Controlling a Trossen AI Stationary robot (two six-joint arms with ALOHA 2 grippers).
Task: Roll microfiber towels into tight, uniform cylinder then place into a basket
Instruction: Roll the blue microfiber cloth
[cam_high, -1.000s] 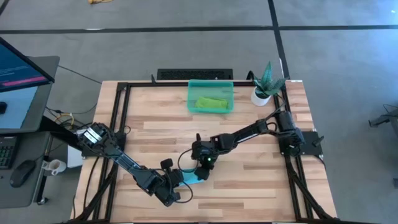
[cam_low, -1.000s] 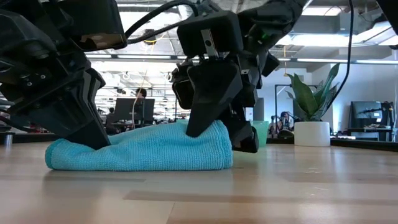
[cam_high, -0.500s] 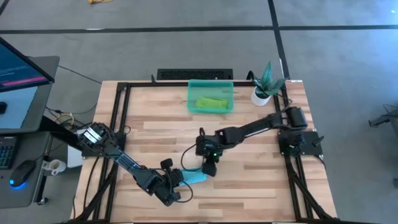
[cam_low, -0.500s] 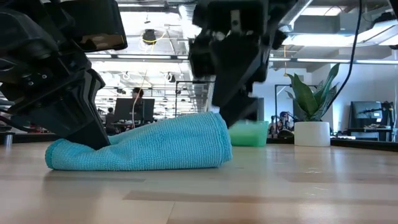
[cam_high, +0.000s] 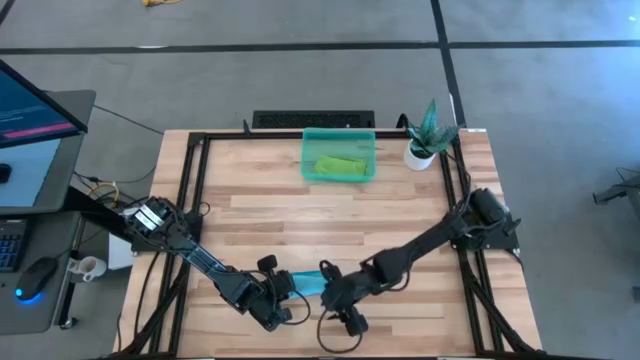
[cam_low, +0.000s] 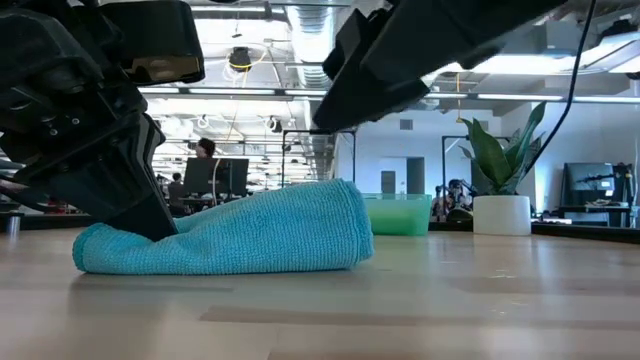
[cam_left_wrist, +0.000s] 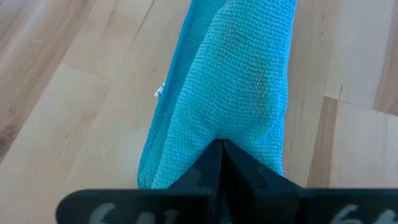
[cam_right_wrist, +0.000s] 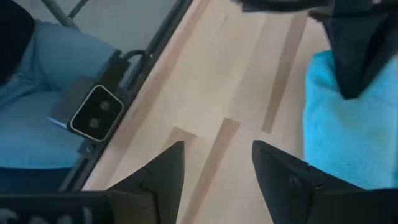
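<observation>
Left jaws are clamped together on one end of the blue towel, pinning it to the desk near the front edge. Right jaws stand apart over bare wood just beside the towel's other end, holding nothing.

Blue towel: nubbly microfiber, loosely rolled into a lopsided cylinder, thick at the free end and flattened where pinched; a small white tag shows along one fold.

Green towel: rolled, lying inside the basket, a translucent teal bin with low walls at the desk's rear centre.

Desk: pale wooden planks inside a black metal frame. White pot with plant stands just right of the basket. Nothing lies between towel and basket.
</observation>
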